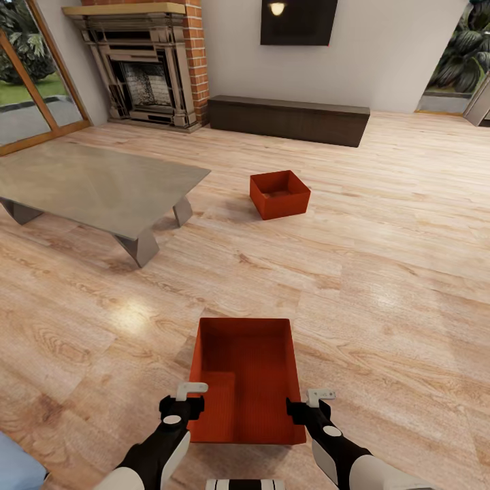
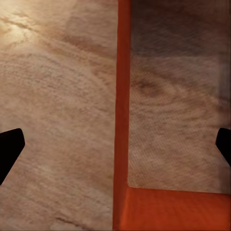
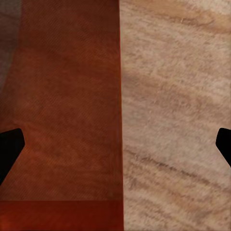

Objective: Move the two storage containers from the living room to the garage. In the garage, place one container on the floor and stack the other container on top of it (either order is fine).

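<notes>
In the head view, one red-orange storage container sits on the light wood floor just in front of me, open top up. My left gripper is at its left wall near the close corner, and my right gripper is at its right wall. In the left wrist view the left gripper is open, its fingers set wide on either side of the thin orange wall. The right gripper is open the same way over the container's wall. The second storage container stands farther off, mid-room.
A low grey table stands to the left. Along the far wall are a red-brick fireplace, a dark low cabinet and a black TV. A blue sofa corner shows at bottom left. Wood floor spreads to the right.
</notes>
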Tool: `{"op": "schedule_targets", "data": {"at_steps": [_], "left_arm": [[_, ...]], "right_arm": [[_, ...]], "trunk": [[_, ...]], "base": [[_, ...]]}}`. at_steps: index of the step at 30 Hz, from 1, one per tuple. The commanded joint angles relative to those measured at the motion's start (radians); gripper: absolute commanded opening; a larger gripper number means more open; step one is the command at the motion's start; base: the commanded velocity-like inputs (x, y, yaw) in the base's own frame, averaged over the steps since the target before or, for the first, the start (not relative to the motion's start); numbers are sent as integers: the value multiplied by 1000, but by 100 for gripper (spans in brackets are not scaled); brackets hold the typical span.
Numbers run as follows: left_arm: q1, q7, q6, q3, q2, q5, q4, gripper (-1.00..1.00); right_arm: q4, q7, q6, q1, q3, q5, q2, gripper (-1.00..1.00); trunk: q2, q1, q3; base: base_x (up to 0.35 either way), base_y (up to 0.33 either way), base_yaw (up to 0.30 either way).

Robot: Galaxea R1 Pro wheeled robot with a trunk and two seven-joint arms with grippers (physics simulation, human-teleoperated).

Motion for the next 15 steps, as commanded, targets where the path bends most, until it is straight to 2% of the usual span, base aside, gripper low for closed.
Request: {"op": "schedule_targets", "data": {"at_steps": [1, 15], "left_arm": [[0, 9, 5, -8, -1, 10, -1, 100], [0, 11, 3, -8, -3, 11, 3, 100]], "right_arm": [[1, -3, -3, -1, 6, -7, 0, 100], [1, -4, -3, -1, 6, -7, 0, 100]], "trunk": [[0, 0, -1], [0, 0, -1]], "base": [[0, 0, 0], [0, 0, 0]]}}
